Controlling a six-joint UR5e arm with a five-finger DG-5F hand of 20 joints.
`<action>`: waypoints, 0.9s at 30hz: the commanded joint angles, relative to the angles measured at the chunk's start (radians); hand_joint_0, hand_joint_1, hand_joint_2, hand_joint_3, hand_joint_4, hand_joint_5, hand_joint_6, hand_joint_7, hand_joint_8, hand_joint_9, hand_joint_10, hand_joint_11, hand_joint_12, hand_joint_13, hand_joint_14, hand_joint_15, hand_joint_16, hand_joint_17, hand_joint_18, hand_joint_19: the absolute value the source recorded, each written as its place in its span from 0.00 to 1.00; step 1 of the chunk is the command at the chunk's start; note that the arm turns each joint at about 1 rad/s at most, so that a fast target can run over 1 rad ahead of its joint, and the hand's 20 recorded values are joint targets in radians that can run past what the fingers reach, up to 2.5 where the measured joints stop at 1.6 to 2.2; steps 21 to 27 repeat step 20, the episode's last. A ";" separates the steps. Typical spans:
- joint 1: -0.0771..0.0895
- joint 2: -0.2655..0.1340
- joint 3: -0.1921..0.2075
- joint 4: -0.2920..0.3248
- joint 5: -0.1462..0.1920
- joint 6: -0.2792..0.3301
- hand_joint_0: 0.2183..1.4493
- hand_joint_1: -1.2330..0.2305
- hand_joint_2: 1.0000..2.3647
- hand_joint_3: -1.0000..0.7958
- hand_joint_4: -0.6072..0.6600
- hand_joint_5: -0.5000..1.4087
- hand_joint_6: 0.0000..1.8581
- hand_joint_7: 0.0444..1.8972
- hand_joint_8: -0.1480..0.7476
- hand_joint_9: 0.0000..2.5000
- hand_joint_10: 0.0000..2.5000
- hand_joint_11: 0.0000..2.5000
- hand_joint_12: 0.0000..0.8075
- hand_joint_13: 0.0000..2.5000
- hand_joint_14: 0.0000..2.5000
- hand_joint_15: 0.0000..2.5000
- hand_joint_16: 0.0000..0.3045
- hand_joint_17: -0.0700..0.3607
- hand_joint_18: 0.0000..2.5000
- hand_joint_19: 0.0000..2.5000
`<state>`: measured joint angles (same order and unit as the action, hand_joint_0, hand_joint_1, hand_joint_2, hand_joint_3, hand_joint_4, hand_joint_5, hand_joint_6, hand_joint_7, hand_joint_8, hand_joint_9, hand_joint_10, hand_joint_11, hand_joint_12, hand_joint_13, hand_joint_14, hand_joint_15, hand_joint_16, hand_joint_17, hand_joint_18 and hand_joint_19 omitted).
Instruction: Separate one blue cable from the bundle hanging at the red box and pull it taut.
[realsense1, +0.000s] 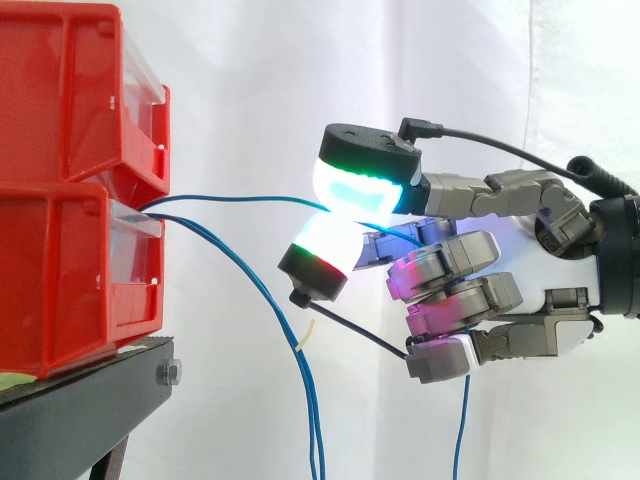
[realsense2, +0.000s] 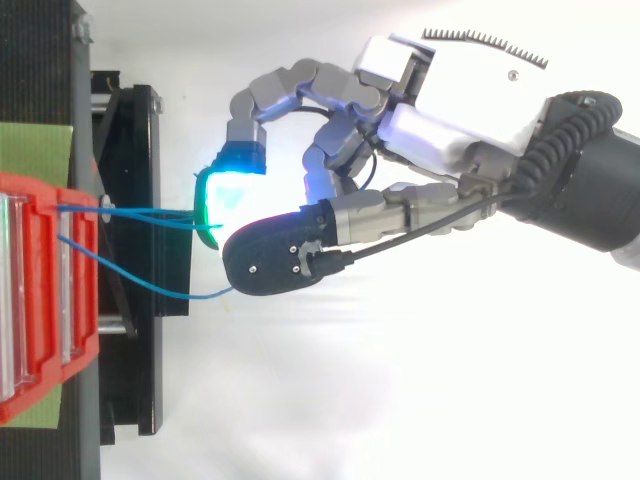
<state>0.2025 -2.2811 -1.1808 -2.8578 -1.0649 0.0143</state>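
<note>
Blue cable (realsense1: 240, 197) stretched nearly level, long axis running 9 to 3 o'clock, from the lower red bin (realsense1: 70, 270) at 9 o'clock to the hand (realsense2: 450, 100) at 3 o'clock, pinched between two glowing fingertips (realsense1: 355, 185), loose blue cables (realsense1: 268, 298) drooping toward 6 o'clock.
</note>
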 joint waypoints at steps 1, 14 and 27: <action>0.000 0.000 0.000 0.000 0.000 0.001 0.36 0.29 0.01 0.53 0.48 0.20 0.51 0.63 0.49 0.49 0.39 0.59 0.37 0.54 0.49 0.64 0.17 0.44 0.48 0.46; 0.000 0.000 0.001 0.000 0.000 0.000 0.36 0.29 0.01 0.53 0.48 0.20 0.51 0.63 0.49 0.49 0.39 0.59 0.38 0.54 0.49 0.63 0.17 0.44 0.48 0.46; 0.000 0.000 0.000 0.000 -0.001 0.001 0.36 0.29 0.01 0.53 0.48 0.20 0.51 0.64 0.49 0.49 0.39 0.59 0.38 0.54 0.49 0.63 0.18 0.44 0.48 0.46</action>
